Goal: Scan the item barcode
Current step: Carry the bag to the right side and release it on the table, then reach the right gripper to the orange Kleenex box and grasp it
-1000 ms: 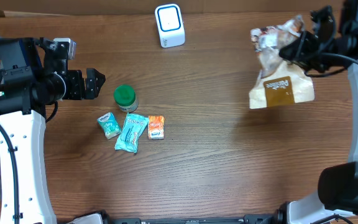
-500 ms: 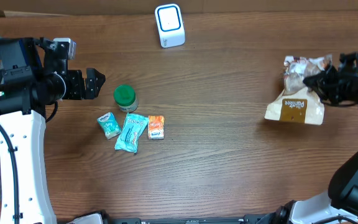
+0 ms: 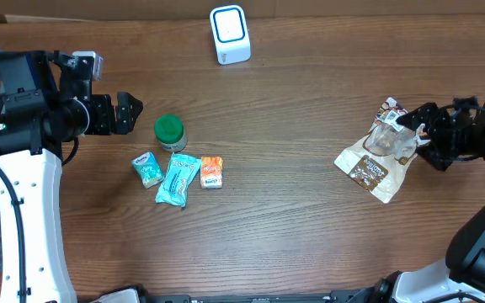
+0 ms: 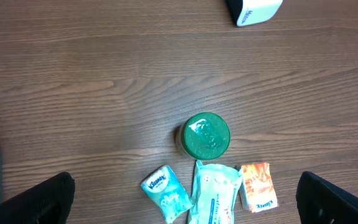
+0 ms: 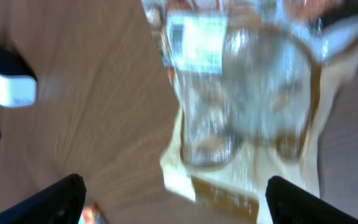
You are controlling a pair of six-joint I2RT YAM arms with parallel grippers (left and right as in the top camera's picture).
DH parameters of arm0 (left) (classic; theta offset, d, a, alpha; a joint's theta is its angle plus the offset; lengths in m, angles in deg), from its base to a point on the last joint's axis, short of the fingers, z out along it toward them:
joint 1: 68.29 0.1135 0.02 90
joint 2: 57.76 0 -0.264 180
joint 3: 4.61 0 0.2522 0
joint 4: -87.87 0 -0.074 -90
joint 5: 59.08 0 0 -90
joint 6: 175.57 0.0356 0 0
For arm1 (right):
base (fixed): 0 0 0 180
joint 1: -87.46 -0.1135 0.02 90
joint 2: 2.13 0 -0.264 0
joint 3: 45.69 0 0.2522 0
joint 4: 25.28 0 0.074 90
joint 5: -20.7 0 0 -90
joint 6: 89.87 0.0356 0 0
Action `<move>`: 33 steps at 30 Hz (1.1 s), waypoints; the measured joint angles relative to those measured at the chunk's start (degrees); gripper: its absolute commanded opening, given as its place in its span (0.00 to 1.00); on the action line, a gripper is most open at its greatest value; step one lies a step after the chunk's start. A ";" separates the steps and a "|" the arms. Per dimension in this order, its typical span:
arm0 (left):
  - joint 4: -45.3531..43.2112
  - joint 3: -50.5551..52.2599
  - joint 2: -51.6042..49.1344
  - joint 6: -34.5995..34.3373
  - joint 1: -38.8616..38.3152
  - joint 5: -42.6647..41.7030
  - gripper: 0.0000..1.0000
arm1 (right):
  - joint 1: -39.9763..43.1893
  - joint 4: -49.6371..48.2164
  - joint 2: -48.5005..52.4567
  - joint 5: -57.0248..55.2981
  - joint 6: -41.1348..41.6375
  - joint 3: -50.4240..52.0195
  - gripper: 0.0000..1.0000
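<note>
The item, a clear snack bag (image 3: 375, 157) with a brown label, lies on the table at the right, its top end between the spread fingers of my right gripper (image 3: 426, 135), which is open. In the right wrist view the bag (image 5: 247, 93) is blurred in front of the open gripper (image 5: 179, 202), and a white barcode sticker (image 5: 197, 34) shows on it. The white scanner (image 3: 230, 34) stands at the back centre and shows again as the scanner (image 5: 8, 84). My left gripper (image 3: 130, 114) is open and holds nothing.
A green-lidded jar (image 3: 169, 132), a Kleenex pack (image 3: 147, 169), a teal pack (image 3: 178, 179) and an orange pack (image 3: 211, 172) lie left of centre. From the left wrist, whose gripper (image 4: 185, 208) is open, I see the jar (image 4: 206, 135) and the packs (image 4: 215, 193) below it.
My right gripper carried the bag from the back right toward the front, then opened and let it go. The bag now lies flatter on the table. The left arm has not moved.
</note>
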 measured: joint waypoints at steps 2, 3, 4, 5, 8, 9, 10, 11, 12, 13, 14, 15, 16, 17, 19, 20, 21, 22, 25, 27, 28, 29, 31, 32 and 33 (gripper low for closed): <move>-0.02 0.00 0.00 0.00 0.00 0.00 1.00 | -1.22 2.99 -0.37 -0.07 -0.83 -1.60 0.99; -0.02 0.00 0.00 0.00 0.00 0.00 0.99 | -1.77 3.89 -0.59 -0.15 -0.96 -2.19 1.00; -0.02 0.00 0.00 0.00 0.00 0.00 0.99 | -2.47 4.66 -1.03 -0.13 -1.01 -2.75 1.00; -0.02 0.00 0.00 0.00 0.00 -0.02 1.00 | -4.59 5.97 -2.40 -0.26 -1.44 -4.24 1.00; -0.02 0.00 0.00 0.00 0.00 0.00 1.00 | -9.55 6.84 -5.75 -0.17 -1.73 -6.10 1.00; -0.02 0.00 0.00 0.00 0.00 0.00 1.00 | -12.07 6.99 -7.04 -0.02 -1.86 -6.62 1.00; -0.02 0.00 0.00 0.00 0.00 0.00 1.00 | -14.25 6.97 -7.85 0.13 -1.97 -6.95 1.00; -0.02 0.00 0.00 0.00 0.02 0.00 0.99 | -16.79 6.99 -8.48 0.22 -2.12 -7.26 1.00; -0.02 0.00 0.00 0.00 0.00 0.00 0.99 | -19.52 6.84 -8.79 0.24 -2.14 -7.34 0.96; -0.02 0.00 0.00 0.00 0.02 0.00 1.00 | -21.92 6.62 -8.81 0.20 -2.21 -7.34 0.87; -0.02 0.00 0.00 0.00 0.00 -0.02 0.99 | -24.96 6.25 -8.59 0.24 -2.12 -7.32 0.76; -0.02 0.00 0.00 0.00 0.02 0.00 1.00 | -28.06 5.62 -8.31 0.24 -2.12 -7.32 0.69; -0.02 0.00 0.00 0.00 0.02 -0.02 1.00 | -30.77 4.61 -8.00 0.26 -2.27 -7.26 0.66; -0.02 0.00 0.00 0.00 0.02 -0.02 1.00 | -33.75 3.52 -7.56 0.24 -2.19 -7.23 0.62; -0.02 0.00 0.00 0.00 0.00 0.00 1.00 | -38.82 0.98 -6.60 0.11 -1.40 -7.13 0.59; -0.02 0.00 0.00 0.00 0.02 -0.02 1.00 | -41.94 -0.52 -5.77 -0.02 -0.46 -7.04 0.59; -0.02 0.00 0.00 0.00 0.00 0.00 1.00 | -44.48 -1.99 -5.01 -0.33 0.50 -6.93 0.55; -0.02 0.00 0.00 0.00 0.00 0.00 1.00 | -48.30 -3.82 -3.72 -1.36 2.29 -6.82 0.52; -0.02 0.00 0.00 0.00 0.00 0.00 1.00 | -54.84 -7.28 -0.74 -3.67 6.82 -6.58 0.37; -0.02 0.00 0.00 0.00 0.00 -0.02 1.00 | -58.66 -9.97 1.62 -4.94 9.66 -6.56 0.27; -0.02 0.00 0.00 0.00 0.02 0.00 1.00 | -60.54 -11.45 2.95 -5.44 11.19 -6.56 0.23; -0.02 0.00 0.00 0.00 0.00 -0.02 0.99 | -62.60 -12.98 4.42 -5.95 12.76 -6.54 0.15; -0.02 0.00 0.00 0.00 0.02 -0.02 1.00 | -67.04 -15.72 7.58 -7.06 16.87 -6.36 0.06; 0.00 0.00 0.00 0.00 0.00 0.00 0.99 | -68.54 -16.98 8.70 -7.87 18.56 -6.32 0.04; -0.02 0.00 0.00 0.00 0.00 -0.02 1.00 | -69.61 -17.64 9.53 -8.33 19.82 -6.29 0.04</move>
